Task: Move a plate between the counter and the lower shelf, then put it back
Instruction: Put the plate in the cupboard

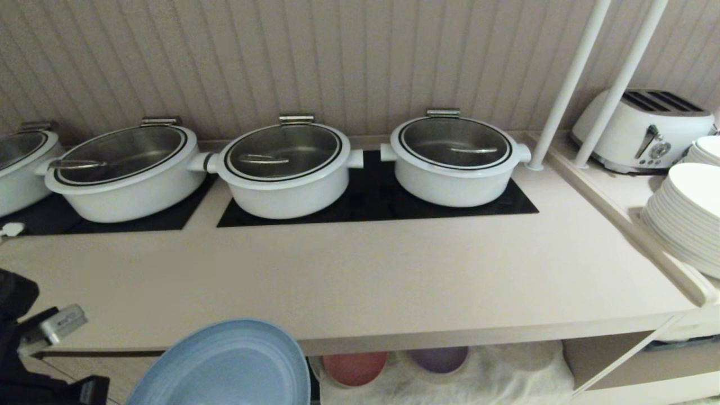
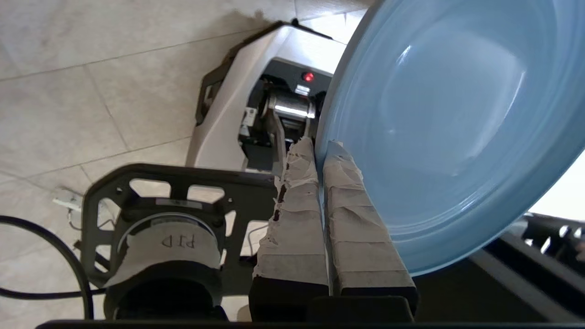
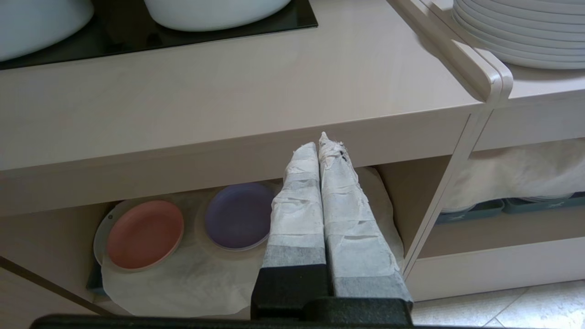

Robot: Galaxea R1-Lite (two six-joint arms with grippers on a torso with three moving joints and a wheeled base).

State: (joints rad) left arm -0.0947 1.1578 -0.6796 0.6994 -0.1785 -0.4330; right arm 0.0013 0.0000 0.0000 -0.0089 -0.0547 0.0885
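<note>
The light-blue plate point(image 1: 225, 365) hangs tilted in front of the counter's point(image 1: 360, 281) front edge, at the lower left of the head view. My left gripper point(image 2: 319, 145) is shut on the plate's point(image 2: 448, 119) rim, the two taped fingers pinching its edge. The gripper itself is hidden in the head view; only the dark left arm point(image 1: 22, 337) shows there. The lower shelf point(image 3: 192, 278) with its rumpled white cloth lies under the counter point(image 3: 228, 91). My right gripper point(image 3: 319, 141) is shut with nothing in it, held still in front of the shelf opening.
Several white lidded pots point(image 1: 284, 169) stand on black panels point(image 1: 371, 208) at the back of the counter. A pink plate point(image 3: 145, 233) and a purple plate point(image 3: 238, 214) lie on the shelf cloth. Stacked white plates point(image 1: 683, 219) and a toaster point(image 1: 647, 129) stand on the adjoining top at right.
</note>
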